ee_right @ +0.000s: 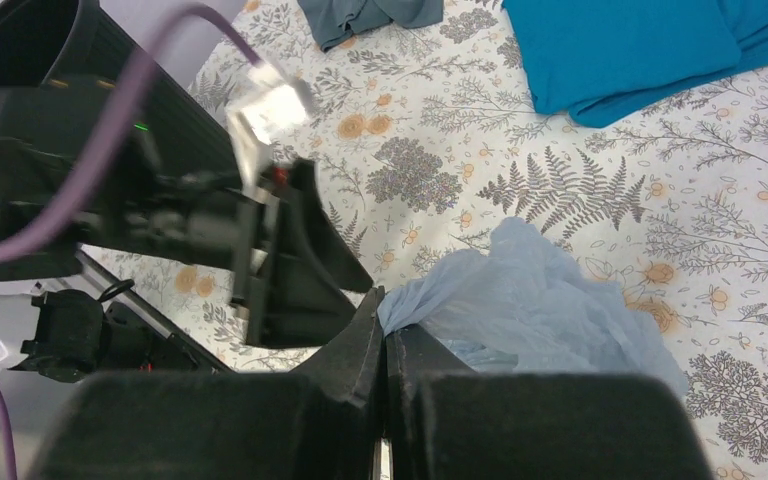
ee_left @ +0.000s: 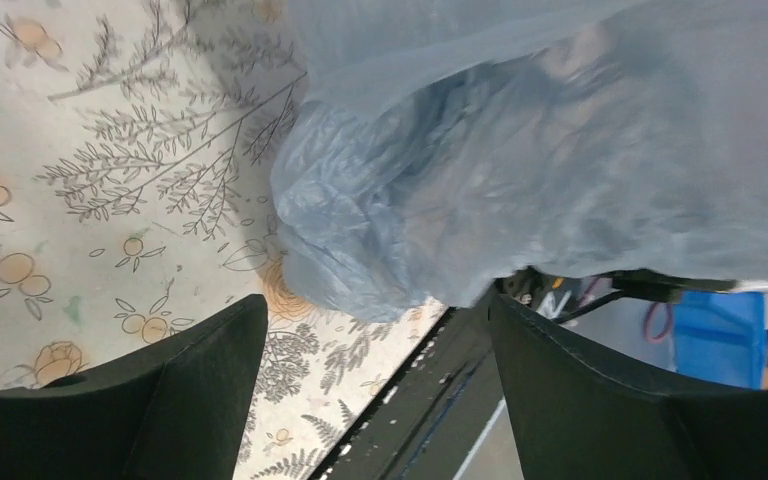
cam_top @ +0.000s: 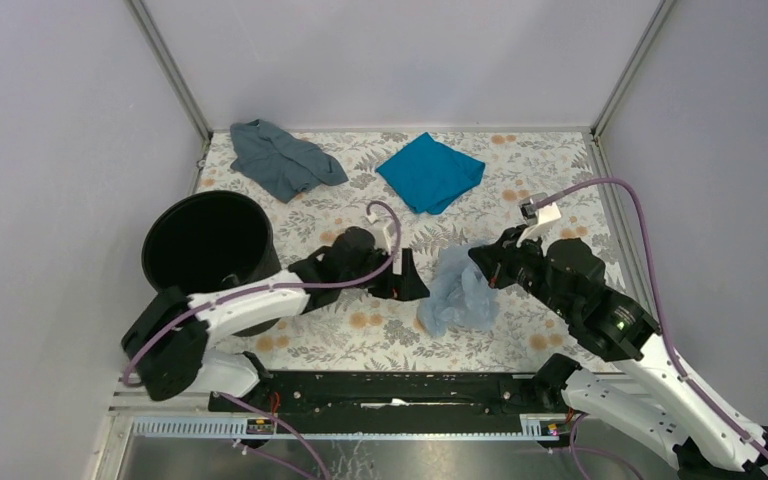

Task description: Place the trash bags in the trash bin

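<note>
The pale blue trash bag (cam_top: 460,295) hangs crumpled over the floral table, right of centre. My right gripper (cam_top: 477,258) is shut on the bag's upper edge; in the right wrist view its jaws (ee_right: 385,315) are pressed together on a fold of the film (ee_right: 540,300). My left gripper (cam_top: 415,278) is open just left of the bag and apart from it. In the left wrist view the bag (ee_left: 520,170) fills the space beyond the spread fingers (ee_left: 378,305), with nothing between them. The black ribbed trash bin (cam_top: 205,245) stands upright at the far left, beside the left arm.
A teal cloth (cam_top: 430,172) and a grey-blue cloth (cam_top: 280,158) lie at the back of the table. A black rail (cam_top: 390,385) runs along the near edge. Grey walls close in the sides and the back.
</note>
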Motion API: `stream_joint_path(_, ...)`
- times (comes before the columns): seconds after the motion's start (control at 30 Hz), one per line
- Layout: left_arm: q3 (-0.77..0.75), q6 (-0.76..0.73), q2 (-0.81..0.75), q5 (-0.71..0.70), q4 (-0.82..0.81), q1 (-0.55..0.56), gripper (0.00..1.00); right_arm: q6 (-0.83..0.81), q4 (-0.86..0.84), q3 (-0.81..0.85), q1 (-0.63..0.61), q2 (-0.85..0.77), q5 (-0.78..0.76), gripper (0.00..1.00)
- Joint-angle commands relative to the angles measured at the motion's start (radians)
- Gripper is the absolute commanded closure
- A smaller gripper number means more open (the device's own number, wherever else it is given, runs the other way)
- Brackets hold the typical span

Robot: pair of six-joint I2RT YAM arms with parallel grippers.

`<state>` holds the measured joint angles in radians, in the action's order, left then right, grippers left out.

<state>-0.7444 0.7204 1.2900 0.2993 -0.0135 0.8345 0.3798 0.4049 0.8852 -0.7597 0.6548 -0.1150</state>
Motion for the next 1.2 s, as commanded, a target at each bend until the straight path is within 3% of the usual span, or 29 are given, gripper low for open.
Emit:
stream_joint_path(0.0, -0.065, 0.020, 0.162, -0.015, -0.082, 0.027, 0.15, 0.008, -0.036, 0.015, 0.002, -0.021, -0.023, 1.00)
stream_joint_path(0.1, -0.116, 0.012, 0.287, -0.071, -0.079, 0.030, 0.10, 0.012, -0.023, 0.008, 0.002, -0.033, -0.025, 1.00)
stream_joint_path(0.2, -0.160, 0.027, 0.378, -0.072, -0.132, 0.033, 0.19, 0.011, -0.019, -0.001, 0.002, -0.041, -0.022, 1.00)
stream_joint_path(0.23, -0.175, 0.026, 0.399, -0.083, -0.142, 0.035, 0.28, 0.007, -0.016, -0.003, 0.002, -0.043, -0.022, 1.00)
stream_joint_path(0.3, -0.219, 0.003, 0.418, -0.134, -0.081, 0.035, 0.68, -0.009, -0.001, -0.002, 0.002, -0.049, -0.033, 1.00)
stream_joint_path(0.37, -0.247, -0.048, 0.375, -0.231, 0.017, 0.040, 0.82, -0.035, 0.033, 0.006, 0.002, -0.050, -0.068, 1.00)
stream_joint_path(0.57, -0.289, -0.181, 0.099, -0.355, 0.277, 0.041, 0.88, -0.088, 0.119, 0.018, 0.002, -0.051, -0.255, 1.00)
stream_joint_path(0.67, -0.326, -0.225, -0.061, -0.424, 0.353, 0.041, 0.91, -0.102, 0.103, 0.024, 0.002, -0.063, -0.261, 1.00)
stream_joint_path(0.8, -0.324, -0.253, -0.198, -0.519, 0.336, 0.041, 0.91, -0.120, 0.055, 0.003, 0.002, -0.067, -0.213, 0.95)
stream_joint_path(0.87, -0.317, -0.213, -0.183, -0.633, 0.371, 0.026, 0.93, -0.113, 0.031, -0.026, 0.002, -0.064, -0.216, 0.93)
stream_joint_path(0.9, -0.341, -0.206, -0.129, -0.628, 0.427, 0.006, 0.99, -0.106, 0.020, -0.041, 0.002, -0.061, -0.222, 0.93)
stream_joint_path(1.0, -0.459, -0.188, 0.060, -0.639, 0.654, 0.013, 1.00, -0.058, 0.020, -0.075, 0.002, -0.048, -0.252, 0.97)
stream_joint_path(1.07, -0.432, -0.172, 0.085, -0.716, 0.657, 0.067, 1.00, -0.025, 0.022, -0.091, 0.003, -0.052, -0.250, 0.98)
stream_joint_path(1.17, -0.339, -0.155, 0.038, -0.699, 0.583, 0.076, 1.00, -0.013, -0.009, -0.130, 0.002, -0.061, -0.201, 0.96)
